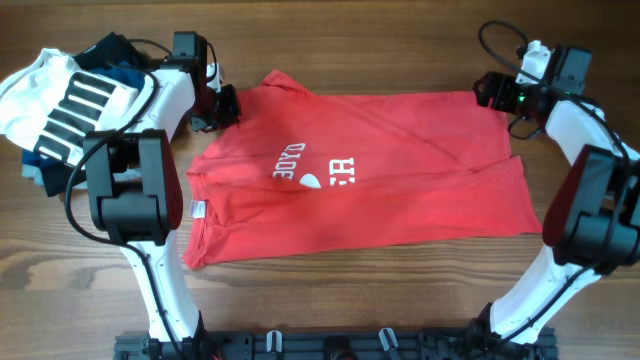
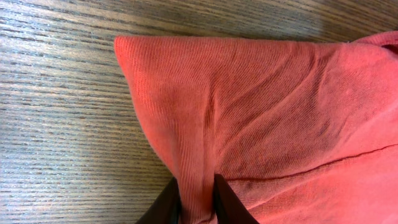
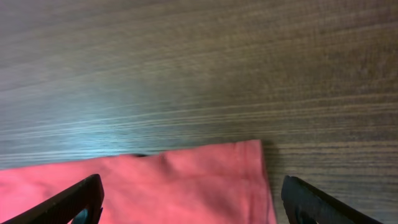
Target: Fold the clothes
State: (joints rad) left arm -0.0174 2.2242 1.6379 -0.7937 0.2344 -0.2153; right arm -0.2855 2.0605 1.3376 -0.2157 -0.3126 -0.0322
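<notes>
The red T-shirt (image 1: 380, 170) lies spread across the middle of the table (image 1: 330, 300), roughly flat, with its white lettering up and a loose crease running toward its far right corner. The left tool (image 2: 197, 198) is at the shirt's far left corner. Its fingers press close on a raised ridge of cloth that stands up between them, so it is grasping the shirt. The right tool (image 3: 191, 199) hangs over the far right corner with its fingers spread wide and nothing between them (released, the hem lying flat on the wood below).

The shirt looks like thin knit: light, limp, with no stiffness, and likely to drag and wrinkle rather than move as one piece. A firm pinch should hold it, but a shallow bite may catch only the top layer. The best holds, I judge, are the two far corners, taken together so the edge lifts evenly. The white striped garment (image 1: 70, 100) at the far left is not part of this.
</notes>
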